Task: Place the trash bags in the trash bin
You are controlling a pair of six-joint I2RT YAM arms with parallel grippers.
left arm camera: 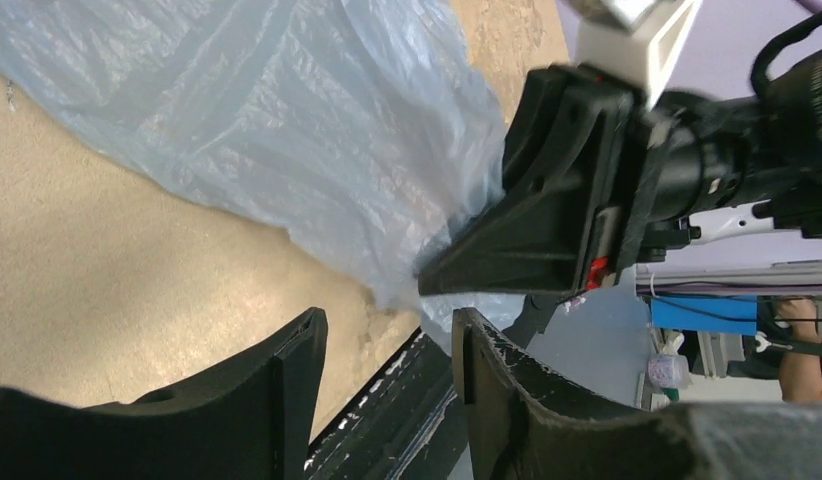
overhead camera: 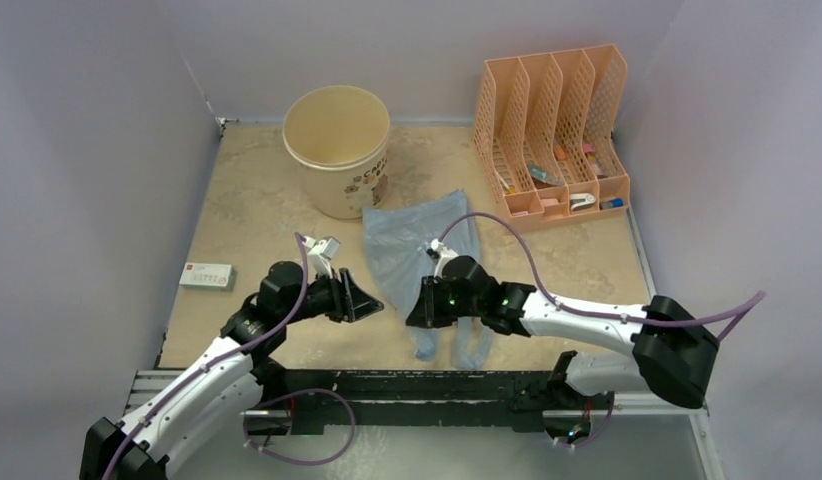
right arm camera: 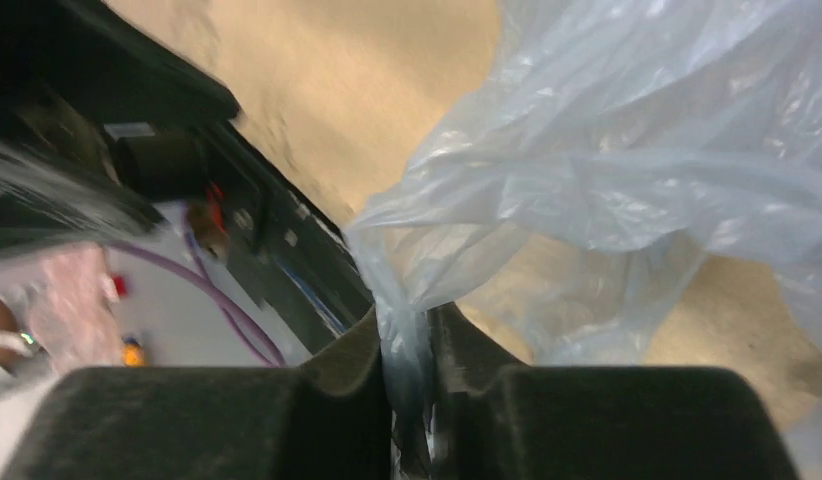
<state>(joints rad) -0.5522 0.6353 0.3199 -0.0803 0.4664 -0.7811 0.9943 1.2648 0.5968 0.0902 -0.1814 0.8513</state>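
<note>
The trash bag (overhead camera: 419,245), thin pale-blue crinkly plastic, lies flat mid-table with its handles trailing toward the near edge. The cream trash bin (overhead camera: 339,150) stands upright behind it, at the back left. My right gripper (overhead camera: 419,306) is at the bag's lower left edge. In the right wrist view its jaws (right arm camera: 407,335) are shut on a bunched fold of the bag (right arm camera: 637,150). My left gripper (overhead camera: 373,304) faces it from the left. In the left wrist view it (left arm camera: 387,350) stands open and holds nothing, just short of the bag's edge (left arm camera: 317,130).
An orange mesh file organizer (overhead camera: 552,130) with small items stands at the back right. A small white box (overhead camera: 207,275) lies near the left edge. The black rail (overhead camera: 427,385) runs along the near edge, close under both grippers. Walls enclose the table.
</note>
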